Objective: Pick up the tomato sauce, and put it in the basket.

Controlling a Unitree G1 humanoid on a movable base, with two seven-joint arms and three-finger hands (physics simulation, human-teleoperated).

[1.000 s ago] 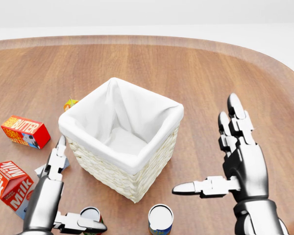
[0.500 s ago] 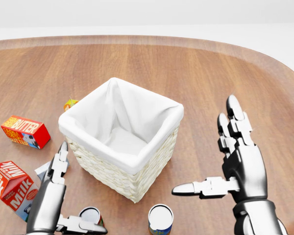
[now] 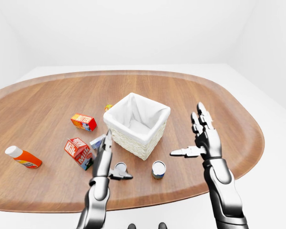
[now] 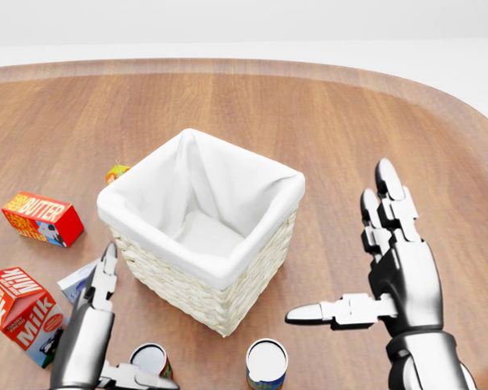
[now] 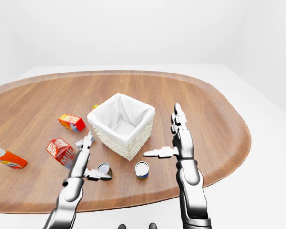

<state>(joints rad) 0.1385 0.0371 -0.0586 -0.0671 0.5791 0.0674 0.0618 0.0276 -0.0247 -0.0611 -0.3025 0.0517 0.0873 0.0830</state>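
A white-lined wicker basket [image 4: 197,294] stands mid-table in the head view. Below its left corner is a small can with a red label [image 4: 150,357], upright, which I take for the tomato sauce. My left gripper [image 4: 138,318] is open just left of that can; its fingers [image 4: 106,268] point up toward the basket and its thumb [image 4: 142,378] lies along the can's lower side without closing on it. My right gripper [image 4: 346,248] hovers open to the right of the basket, thumb pointing left, holding nothing.
A second can with a blue and yellow label [image 4: 266,363] stands below the basket. A milk carton [image 4: 20,313], a butter box [image 4: 42,218] and a small grey carton [image 4: 77,280] lie left. An orange bottle [image 3: 23,157] lies far left. The table edge [image 3: 148,200] is near.
My left hand has slid down and slightly right in the head view, settling lower beside the red-labelled can. The right hand, basket and cans have not moved.
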